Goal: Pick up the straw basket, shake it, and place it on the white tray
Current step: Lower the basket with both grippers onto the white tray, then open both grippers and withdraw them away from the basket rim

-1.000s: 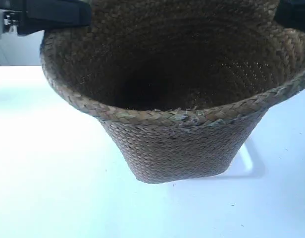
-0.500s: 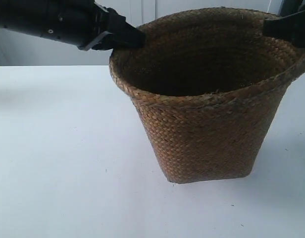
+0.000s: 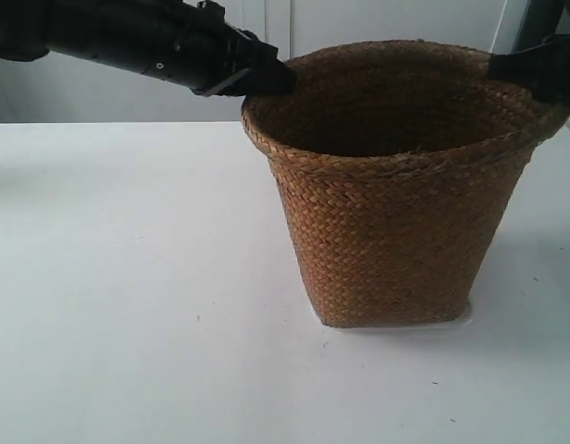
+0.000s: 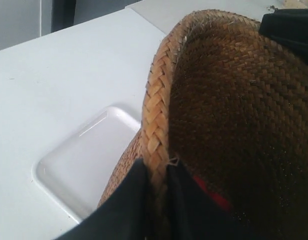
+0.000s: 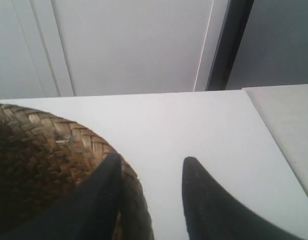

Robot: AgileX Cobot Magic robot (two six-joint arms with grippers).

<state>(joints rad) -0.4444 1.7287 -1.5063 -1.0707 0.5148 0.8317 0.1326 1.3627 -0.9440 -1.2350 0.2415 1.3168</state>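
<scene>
The straw basket (image 3: 396,213) stands upright at the right of the table. Its base sits on the white tray (image 3: 463,317), of which only a thin edge shows there. In the left wrist view the white tray (image 4: 81,162) sticks out from under the straw basket (image 4: 229,115). My left gripper (image 4: 156,172) is shut on the rolled rim, one finger inside and one outside; it is the arm at the exterior view's left (image 3: 271,81). My right gripper (image 5: 151,167) is open across the opposite rim (image 5: 84,137), the outer finger well apart from it.
The white tabletop (image 3: 128,296) spreads wide to the exterior view's left of the basket and in front of it. A white wall with a dark post (image 5: 229,45) runs behind the table. A table edge (image 5: 274,130) lies close beside the right gripper.
The basket came down from a lifted, tilted pose, swung toward the exterior view's right and now stands upright on the tray. Both arms came with it.
</scene>
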